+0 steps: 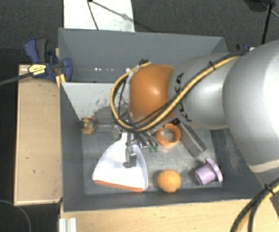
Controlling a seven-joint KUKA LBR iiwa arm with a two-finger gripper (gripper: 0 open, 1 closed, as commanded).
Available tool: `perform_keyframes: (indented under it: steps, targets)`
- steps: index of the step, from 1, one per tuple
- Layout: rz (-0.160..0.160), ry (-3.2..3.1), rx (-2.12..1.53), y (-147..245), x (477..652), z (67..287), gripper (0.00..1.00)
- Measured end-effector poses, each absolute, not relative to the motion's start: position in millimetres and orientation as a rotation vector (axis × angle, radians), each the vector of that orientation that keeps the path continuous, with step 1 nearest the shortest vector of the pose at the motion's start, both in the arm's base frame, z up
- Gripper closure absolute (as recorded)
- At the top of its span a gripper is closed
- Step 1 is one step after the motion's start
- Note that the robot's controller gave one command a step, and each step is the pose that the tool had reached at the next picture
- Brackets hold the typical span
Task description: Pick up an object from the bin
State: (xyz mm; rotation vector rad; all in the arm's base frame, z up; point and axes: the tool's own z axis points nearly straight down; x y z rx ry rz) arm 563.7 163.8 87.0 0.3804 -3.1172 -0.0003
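Note:
My gripper [128,157] hangs below the arm's wrist at the bin's middle left, low over a white fan-shaped sheet with an orange lower edge [116,172]. The gripper's tip overlaps the sheet's upper right part; whether it touches the sheet I cannot tell. An orange tape roll [169,136] lies just to the gripper's right, with a small green bit [153,148] between them. An orange ball [168,180] rests near the front wall, to the right of the sheet.
A purple spool-like piece [208,172] sits at the front right. A dark grey bar [193,142] lies slanted beside the tape roll. A small brownish object [87,125] lies at the far left by the wall. The arm covers the bin's back right.

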Motion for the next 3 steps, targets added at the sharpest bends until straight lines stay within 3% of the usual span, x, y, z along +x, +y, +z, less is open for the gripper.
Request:
perform_keyframes:
  steps: [1, 2, 3]
  targets:
    - [-0.003, -3.067, 0.706, 165, 535.4, 76, 1.0]
    - [-0.003, -3.068, 0.703, 165, 535.4, 76, 1.0]
    - [0.001, -3.071, 0.714, 122, 532.6, 264, 1.0]
